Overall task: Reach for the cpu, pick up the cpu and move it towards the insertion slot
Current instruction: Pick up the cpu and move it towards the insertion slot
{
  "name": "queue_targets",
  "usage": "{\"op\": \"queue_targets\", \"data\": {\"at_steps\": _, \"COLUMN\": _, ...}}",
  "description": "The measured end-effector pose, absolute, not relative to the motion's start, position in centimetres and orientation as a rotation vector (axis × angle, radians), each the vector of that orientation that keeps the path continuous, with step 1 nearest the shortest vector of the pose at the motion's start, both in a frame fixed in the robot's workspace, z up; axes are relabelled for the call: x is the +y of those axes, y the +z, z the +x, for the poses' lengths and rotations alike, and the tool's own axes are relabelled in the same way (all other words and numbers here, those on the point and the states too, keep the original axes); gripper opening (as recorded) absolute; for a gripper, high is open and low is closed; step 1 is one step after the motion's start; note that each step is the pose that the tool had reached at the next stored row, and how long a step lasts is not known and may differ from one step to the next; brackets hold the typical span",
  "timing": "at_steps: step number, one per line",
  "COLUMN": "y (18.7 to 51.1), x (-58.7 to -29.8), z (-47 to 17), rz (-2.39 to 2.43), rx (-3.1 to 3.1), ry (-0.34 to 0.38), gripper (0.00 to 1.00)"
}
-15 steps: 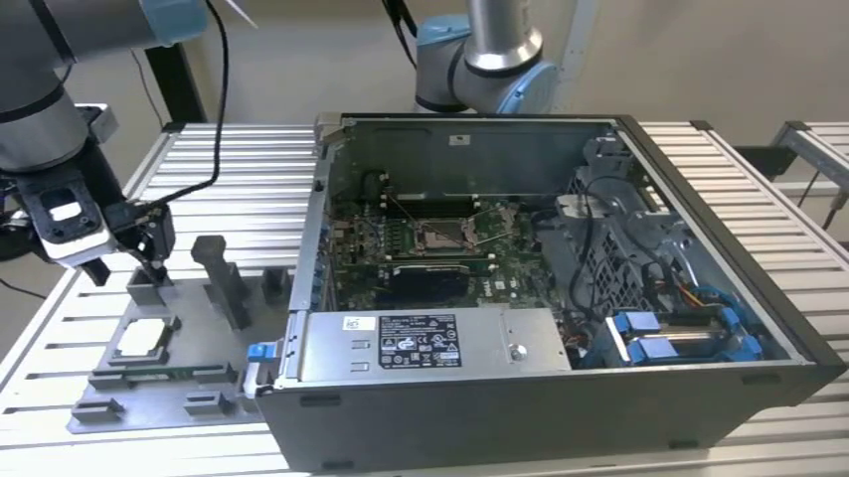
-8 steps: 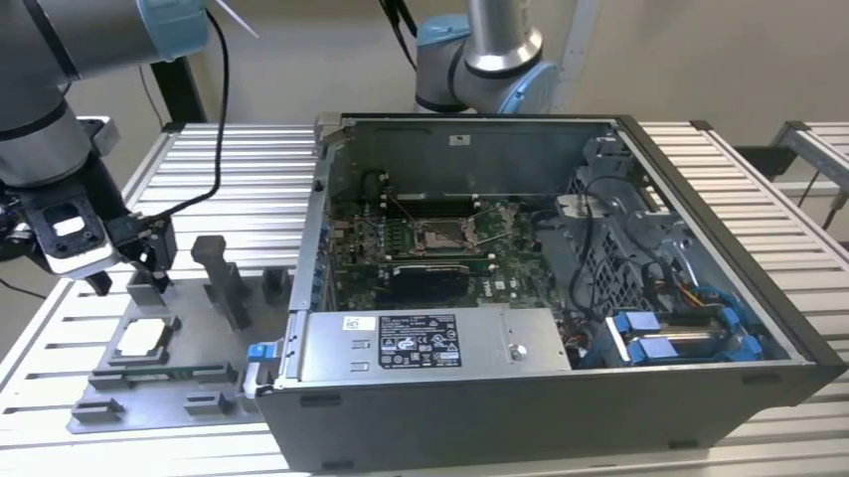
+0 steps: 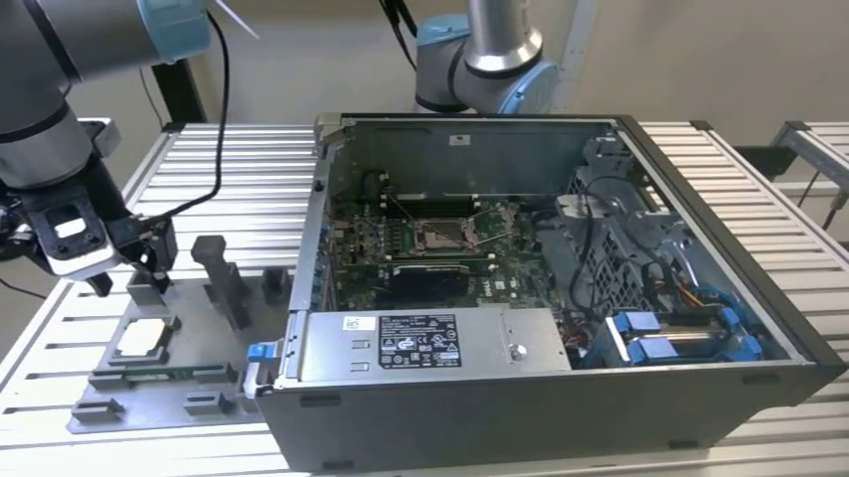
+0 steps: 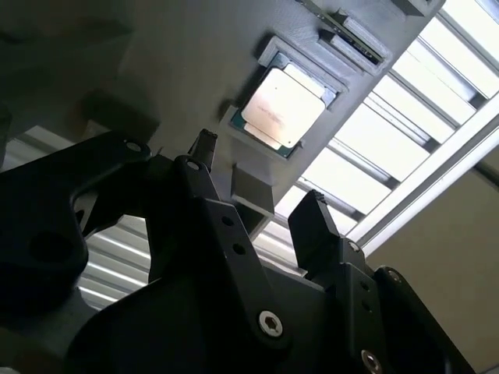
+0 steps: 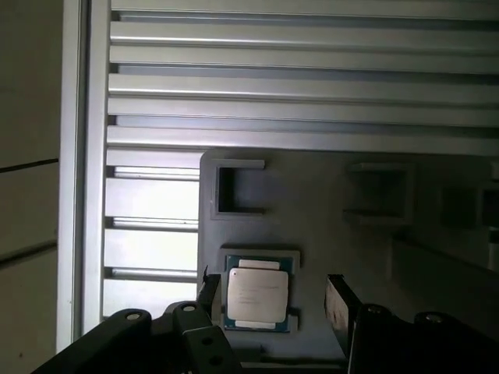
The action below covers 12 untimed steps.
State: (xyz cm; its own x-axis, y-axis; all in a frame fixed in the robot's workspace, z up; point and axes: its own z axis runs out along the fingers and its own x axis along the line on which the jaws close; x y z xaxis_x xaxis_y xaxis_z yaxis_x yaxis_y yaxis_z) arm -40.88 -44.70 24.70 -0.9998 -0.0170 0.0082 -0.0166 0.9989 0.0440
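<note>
A robot arm's gripper (image 3: 129, 278) hangs over a grey fixture plate (image 3: 153, 396) that lies on a slatted metal table (image 3: 226, 169). Its jaws are spread apart and hold nothing. The two dark fingers (image 4: 312, 218) stand with clear space between them.

The cpu (image 5: 256, 292), a small square chip with a pale silver face, lies flat in a shallow square pocket of the plate, beneath the jaws and apart from them. In the first wrist view it sits within the gap between the two fingers, closer to one finger than to the other. In the second wrist view it lies beyond the fingertips, roughly in line with the opening between them. Neither finger touches it. More pockets and raised grey blocks of the plate lie past the cpu, farther from the jaws.

Well apart from the jaws, towards the exterior view's right, stands a computer case (image 3: 743, 298), open on its upper side. The insertion slot (image 3: 444, 234), a small square socket with a shiny metal frame and a dark centre, sits on the green circuit board (image 3: 348, 260) inside the case, far from both the jaws and the cpu. A second robot arm (image 3: 484, 60) rises behind the case.
</note>
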Motion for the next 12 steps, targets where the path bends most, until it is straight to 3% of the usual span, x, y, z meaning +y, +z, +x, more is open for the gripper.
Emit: {"op": "queue_targets", "data": {"at_steps": 12, "y": 23.3, "x": -45.0, "z": -40.9, "rz": 0.026, "rx": -3.128, "ry": -0.069, "gripper": 1.0}}
